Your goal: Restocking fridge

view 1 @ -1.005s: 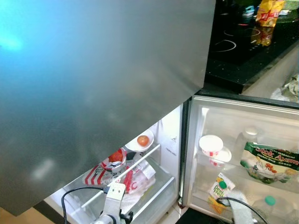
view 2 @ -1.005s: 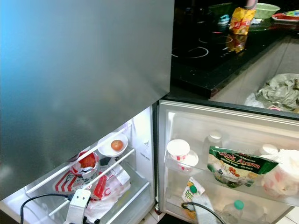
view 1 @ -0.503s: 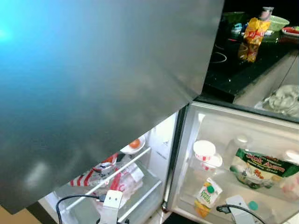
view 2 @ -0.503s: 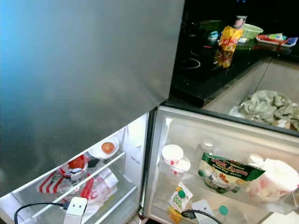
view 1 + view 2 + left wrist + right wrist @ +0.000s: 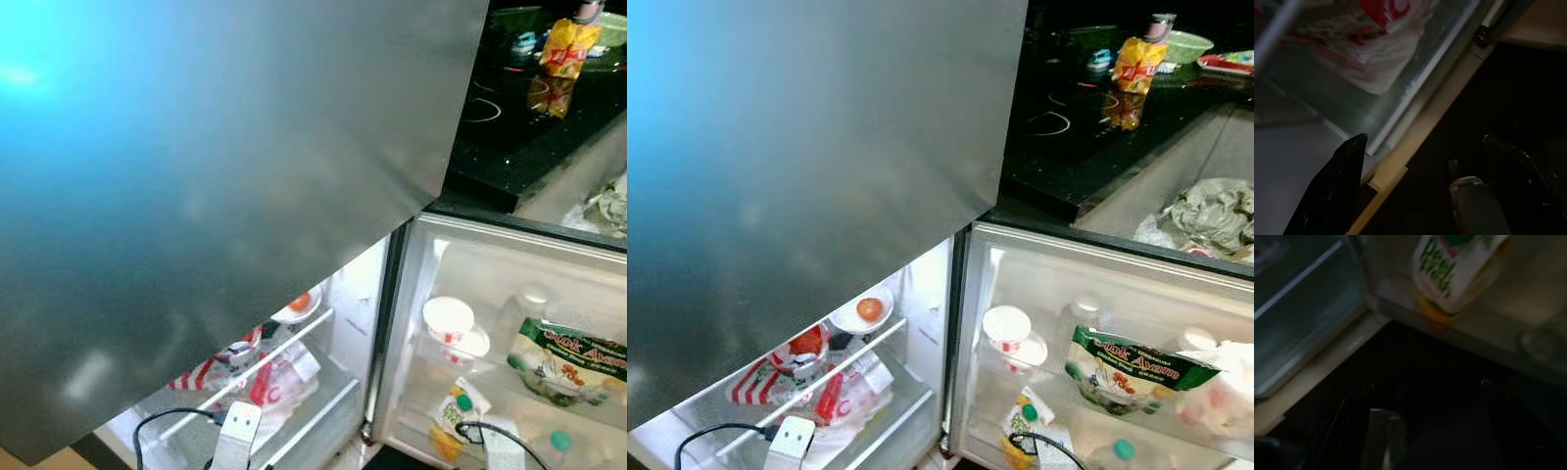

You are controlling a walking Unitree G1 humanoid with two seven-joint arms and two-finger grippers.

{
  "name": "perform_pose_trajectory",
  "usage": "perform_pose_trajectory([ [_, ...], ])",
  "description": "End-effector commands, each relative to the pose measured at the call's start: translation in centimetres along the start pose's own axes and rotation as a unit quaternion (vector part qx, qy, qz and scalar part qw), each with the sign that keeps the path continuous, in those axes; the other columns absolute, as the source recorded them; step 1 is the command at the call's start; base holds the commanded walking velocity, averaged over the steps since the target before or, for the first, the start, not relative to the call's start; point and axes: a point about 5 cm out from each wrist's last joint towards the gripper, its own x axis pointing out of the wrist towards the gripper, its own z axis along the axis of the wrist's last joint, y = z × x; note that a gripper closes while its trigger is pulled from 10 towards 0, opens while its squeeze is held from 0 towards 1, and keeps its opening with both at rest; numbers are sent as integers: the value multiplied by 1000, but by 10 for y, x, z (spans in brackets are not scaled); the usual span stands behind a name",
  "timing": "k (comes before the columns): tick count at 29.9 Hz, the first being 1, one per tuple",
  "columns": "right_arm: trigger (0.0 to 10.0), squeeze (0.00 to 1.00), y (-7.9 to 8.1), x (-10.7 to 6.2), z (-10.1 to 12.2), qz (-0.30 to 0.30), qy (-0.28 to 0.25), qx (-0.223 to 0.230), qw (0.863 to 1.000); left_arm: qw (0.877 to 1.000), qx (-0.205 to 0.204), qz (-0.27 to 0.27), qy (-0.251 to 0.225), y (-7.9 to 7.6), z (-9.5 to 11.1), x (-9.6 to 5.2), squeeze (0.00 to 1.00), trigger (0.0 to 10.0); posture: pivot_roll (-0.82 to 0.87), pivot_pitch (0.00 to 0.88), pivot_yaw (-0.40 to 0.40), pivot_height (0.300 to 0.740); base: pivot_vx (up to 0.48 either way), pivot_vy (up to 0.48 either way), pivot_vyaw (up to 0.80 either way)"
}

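The fridge stands open below its big grey upper door [image 5: 813, 147]. On the inner shelves lie a tomato on a white plate [image 5: 869, 309] and red-and-white takeaway bags [image 5: 838, 387]. The door shelf [image 5: 1038, 294] holds a red-and-white paper cup [image 5: 1006, 328], a juice carton [image 5: 1022, 421], a green stock packet [image 5: 1122, 367] and a green-capped bottle [image 5: 1124, 449]. My left gripper [image 5: 1425, 181] hangs low, open and holding nothing, before the clear bottom drawer [image 5: 1400, 88]. Down in the shade below the juice carton [image 5: 1449, 269], my right gripper [image 5: 1430, 426] is open too.
A black hob counter [image 5: 1068, 117] lies beyond the fridge, with a yellow snack bag [image 5: 1133, 61] and a green bowl [image 5: 1185, 44] on it. A crumpled grey bag [image 5: 1215, 211] sits at the right. The open fridge door blocks the right side.
The whole picture has swung about as my head moved. Nothing in the fridge has shifted, and both arms still hang low.
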Motion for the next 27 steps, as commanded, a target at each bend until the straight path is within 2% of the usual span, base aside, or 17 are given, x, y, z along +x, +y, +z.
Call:
perform_pose_trajectory([
  [1,10000,0,1,0,-4,2,2,15,1000,1000,9,13,0,11,0,-2,0,10000,-81,19,48,740,0,0,0],
  [2,10000,0,5,0,-7,6,5,5,1000,1000,13,10,1,13,1,-2,0,10000,-82,29,72,740,0,0,0],
  [8,10000,0,9,0,-8,14,-3,-19,1000,1000,16,6,1,15,3,-2,0,10000,-83,35,74,740,0,0,0],
  [11,10000,0,8,0,-7,15,-3,-28,999,1000,13,6,1,14,3,-2,0,10000,-85,37,65,740,0,0,0],
  [13,10000,0,5,0,-3,18,-5,-57,998,1000,4,4,6,11,-1,-2,0,10000,-107,43,36,740,0,0,0],
  [18,10000,0,1,0,5,22,-15,-87,996,1000,-4,1,12,4,-7,-2,0,10000,-112,46,26,740,0,0,0],
  [22,10000,0,1,0,7,23,-17,-84,996,1000,-13,-4,10,0,-7,-2,0,10000,-124,48,19,740,0,0,0],
  [27,10000,0,2,0,4,19,-16,-59,998,1000,-10,-13,12,-2,-8,-1,0,10000,-128,50,28,740,0,0,0],
])
